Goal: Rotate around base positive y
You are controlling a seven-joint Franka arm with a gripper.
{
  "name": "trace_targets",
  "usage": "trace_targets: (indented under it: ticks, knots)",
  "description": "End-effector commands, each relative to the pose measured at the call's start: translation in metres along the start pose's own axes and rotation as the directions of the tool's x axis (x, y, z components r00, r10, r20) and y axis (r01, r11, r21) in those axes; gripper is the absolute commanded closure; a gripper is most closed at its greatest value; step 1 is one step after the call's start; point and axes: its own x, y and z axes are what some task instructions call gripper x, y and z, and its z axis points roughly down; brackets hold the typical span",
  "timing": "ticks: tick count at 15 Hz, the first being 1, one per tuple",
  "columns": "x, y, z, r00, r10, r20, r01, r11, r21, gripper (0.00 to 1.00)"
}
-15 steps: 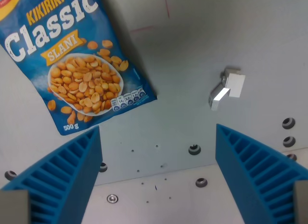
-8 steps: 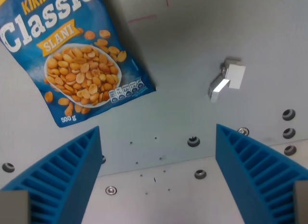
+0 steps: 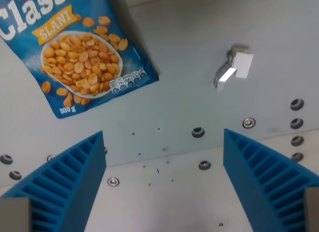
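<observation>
In the wrist view, the end effector (image 3: 164, 187) gapes empty, while the frame's top edge crops the peanut bag (image 3: 75, 52).

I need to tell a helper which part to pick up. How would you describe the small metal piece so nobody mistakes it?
Start from the blue peanut bag at the wrist view's upper left, then look across the grey table to the right. The small metal bracket lies there alone, angular and raised, unlike the round screws set flat below it.
</observation>
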Motion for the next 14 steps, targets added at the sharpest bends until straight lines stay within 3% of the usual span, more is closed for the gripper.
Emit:
trace_targets:
  ticks: [1, 14]
  knots:
    - [0.0063, -0.0009, -0.0073, 0.974, 0.007, 0.226, 0.004, 0.999, -0.047, 0.00]
    - [0.0063, -0.0009, -0.0073, 0.921, 0.019, 0.388, 0.011, 0.997, -0.075, 0.00]
